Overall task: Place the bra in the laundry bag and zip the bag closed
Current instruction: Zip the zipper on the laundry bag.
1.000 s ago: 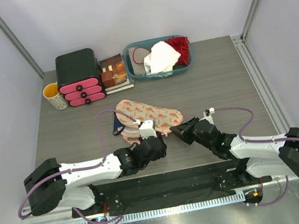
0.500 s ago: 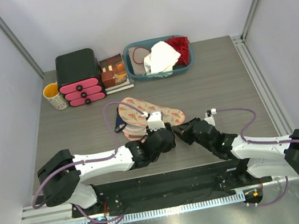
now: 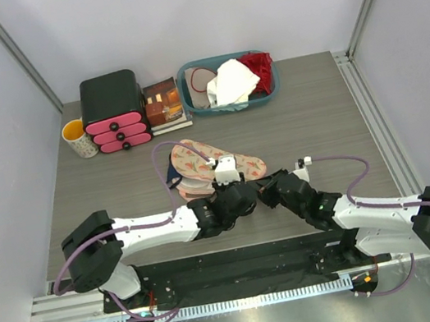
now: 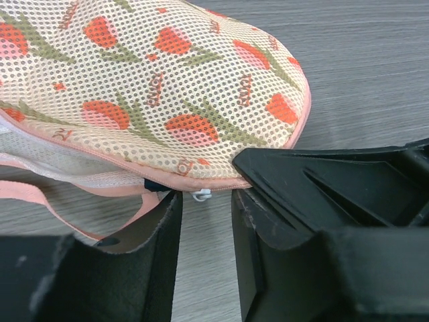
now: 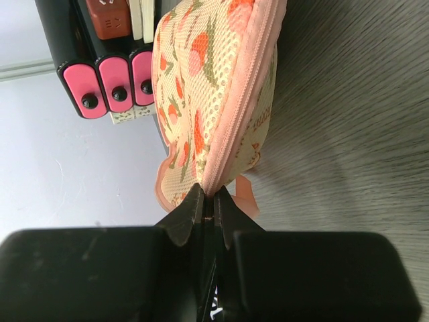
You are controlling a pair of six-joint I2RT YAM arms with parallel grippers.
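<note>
The laundry bag lies mid-table, a cream floral mesh pouch with pink zipper trim. A navy edge of the bra sticks out at its left end, and a navy bit shows under the trim in the left wrist view. My left gripper is open at the bag's near right edge. The small white zipper pull sits just beyond its fingertips. My right gripper is shut on the bag's pink zipper edge, right beside the left one.
A teal basket with a white cloth and a red garment stands at the back. A black box with pink drawers, a book and a mug stand back left.
My left gripper has moved right along the bag's near edge until it is next to the right gripper. The bag's right end has shifted slightly. The right gripper keeps its pinch.
</note>
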